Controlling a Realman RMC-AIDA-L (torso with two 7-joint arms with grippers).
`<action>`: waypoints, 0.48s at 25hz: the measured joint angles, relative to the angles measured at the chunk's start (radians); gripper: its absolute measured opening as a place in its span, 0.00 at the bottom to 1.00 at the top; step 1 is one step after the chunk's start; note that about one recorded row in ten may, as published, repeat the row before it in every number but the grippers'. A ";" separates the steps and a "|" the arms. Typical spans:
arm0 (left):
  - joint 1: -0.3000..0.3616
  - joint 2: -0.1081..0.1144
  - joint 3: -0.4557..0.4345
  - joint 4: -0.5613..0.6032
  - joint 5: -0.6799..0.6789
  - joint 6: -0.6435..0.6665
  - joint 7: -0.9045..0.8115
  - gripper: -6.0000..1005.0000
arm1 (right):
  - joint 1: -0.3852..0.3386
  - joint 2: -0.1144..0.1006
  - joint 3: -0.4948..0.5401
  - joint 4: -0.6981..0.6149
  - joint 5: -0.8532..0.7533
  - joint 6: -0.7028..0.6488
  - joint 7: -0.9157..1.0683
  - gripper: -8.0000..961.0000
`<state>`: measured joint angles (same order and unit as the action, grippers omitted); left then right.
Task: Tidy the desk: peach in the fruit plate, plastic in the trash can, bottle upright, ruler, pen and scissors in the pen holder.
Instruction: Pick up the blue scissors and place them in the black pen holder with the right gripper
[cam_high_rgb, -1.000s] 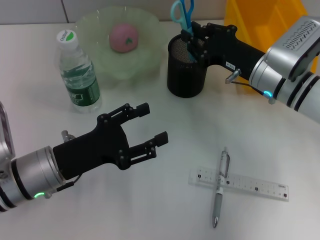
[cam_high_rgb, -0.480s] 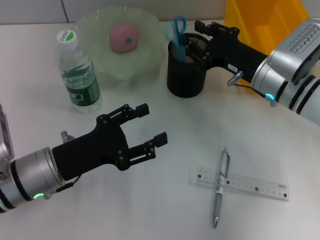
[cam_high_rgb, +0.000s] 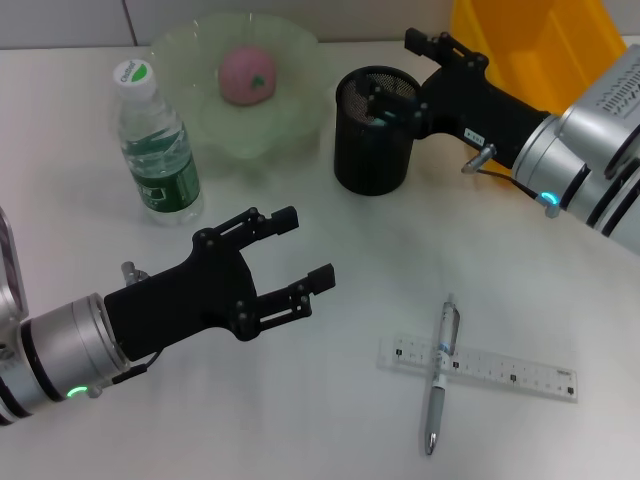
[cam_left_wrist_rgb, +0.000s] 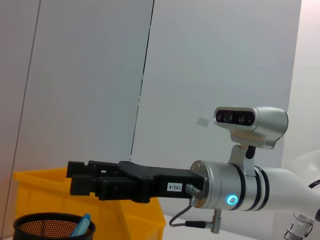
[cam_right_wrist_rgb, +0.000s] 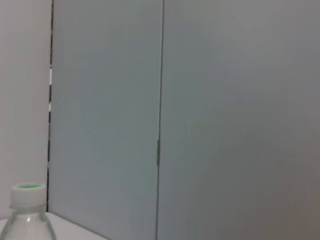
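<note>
The right gripper (cam_high_rgb: 412, 72) hangs just past the holder's (cam_high_rgb: 373, 135) rim at 2 o'clock, jaws spread and empty. Scissors (cam_left_wrist_rgb: 81, 226) sit inside the holder. The left gripper (cam_high_rgb: 305, 250) hovers at 8 o'clock, jaws open. The pen (cam_high_rgb: 441, 370) lies across the ruler (cam_high_rgb: 500, 371) at 5 o'clock. The peach (cam_high_rgb: 247, 75) rests in the plate (cam_high_rgb: 190, 50), with the bottle (cam_high_rgb: 153, 147) upright beside it.

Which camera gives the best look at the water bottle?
The head view: the whole bottle stands upright beside the fruit plate, label and cap showing. The right wrist view catches only its cap and neck. The left wrist view does not show it.
</note>
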<state>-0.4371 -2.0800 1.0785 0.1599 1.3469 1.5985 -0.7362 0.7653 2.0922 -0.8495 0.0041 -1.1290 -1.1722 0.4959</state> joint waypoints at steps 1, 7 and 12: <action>0.000 0.000 0.001 -0.001 0.000 0.001 0.000 0.78 | -0.001 0.000 0.005 0.000 0.000 0.000 0.000 0.74; 0.000 0.001 0.004 -0.002 0.000 0.002 0.000 0.78 | -0.001 0.000 0.014 0.001 0.000 0.002 0.002 0.85; 0.000 0.001 0.006 -0.003 0.000 -0.001 0.000 0.78 | -0.001 0.000 0.015 0.001 0.000 0.006 0.003 0.85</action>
<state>-0.4372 -2.0786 1.0841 0.1566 1.3468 1.5980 -0.7362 0.7638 2.0923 -0.8349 0.0046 -1.1291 -1.1664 0.4991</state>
